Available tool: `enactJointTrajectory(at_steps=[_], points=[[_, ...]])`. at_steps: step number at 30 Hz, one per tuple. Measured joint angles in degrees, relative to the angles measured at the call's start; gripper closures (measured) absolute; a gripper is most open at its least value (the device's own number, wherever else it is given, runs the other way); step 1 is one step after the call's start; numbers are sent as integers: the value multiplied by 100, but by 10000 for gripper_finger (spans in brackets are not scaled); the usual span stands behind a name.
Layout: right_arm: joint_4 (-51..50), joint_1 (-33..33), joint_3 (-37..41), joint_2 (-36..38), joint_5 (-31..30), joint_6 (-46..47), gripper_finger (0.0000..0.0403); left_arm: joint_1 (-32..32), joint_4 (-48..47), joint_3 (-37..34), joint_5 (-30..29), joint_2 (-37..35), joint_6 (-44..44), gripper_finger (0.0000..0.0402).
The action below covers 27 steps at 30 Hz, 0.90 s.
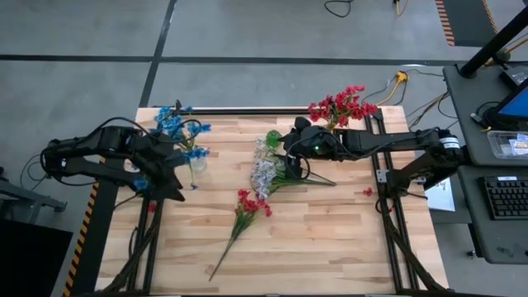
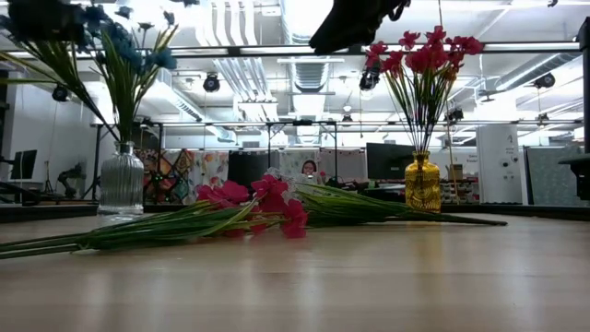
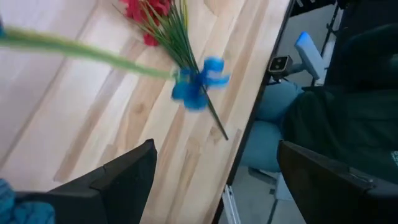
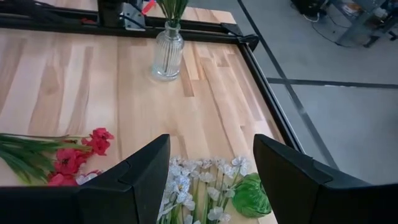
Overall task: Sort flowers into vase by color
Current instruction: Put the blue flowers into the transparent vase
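Nearest, one red spray [image 1: 245,208] lying loose on the table [image 1: 330,239]. Mid-table, one white spray [image 1: 264,172] under the right gripper [image 1: 290,148], fingers spread. Farther, two vases: clear vase [image 2: 122,180] with blue flowers [image 1: 175,124] beside the left gripper [image 1: 169,183], spread; yellow vase [image 2: 422,183] with red flowers [image 1: 342,104].

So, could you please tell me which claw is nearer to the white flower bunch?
The right. The right claw hangs open just above the white flower bunch at mid-table, while the left claw is over by the clear vase of blue flowers.
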State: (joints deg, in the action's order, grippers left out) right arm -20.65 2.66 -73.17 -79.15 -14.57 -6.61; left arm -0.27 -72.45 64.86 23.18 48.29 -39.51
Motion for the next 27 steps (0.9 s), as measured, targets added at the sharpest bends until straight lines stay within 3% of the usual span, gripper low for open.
enactJointTrajectory(at_steps=[13,20,23,27], points=[[-1,0,4,-1,0,-74,179,0,-314,0,728,-1,-718,82],[54,-6,47,-5,7,-90,179,0,-171,0,465,10,-557,82],[541,-13,343,-7,171,-89,179,0,-66,31,243,13,-408,82],[2109,-15,1141,-37,410,-60,179,0,-48,166,-159,11,-273,82]])
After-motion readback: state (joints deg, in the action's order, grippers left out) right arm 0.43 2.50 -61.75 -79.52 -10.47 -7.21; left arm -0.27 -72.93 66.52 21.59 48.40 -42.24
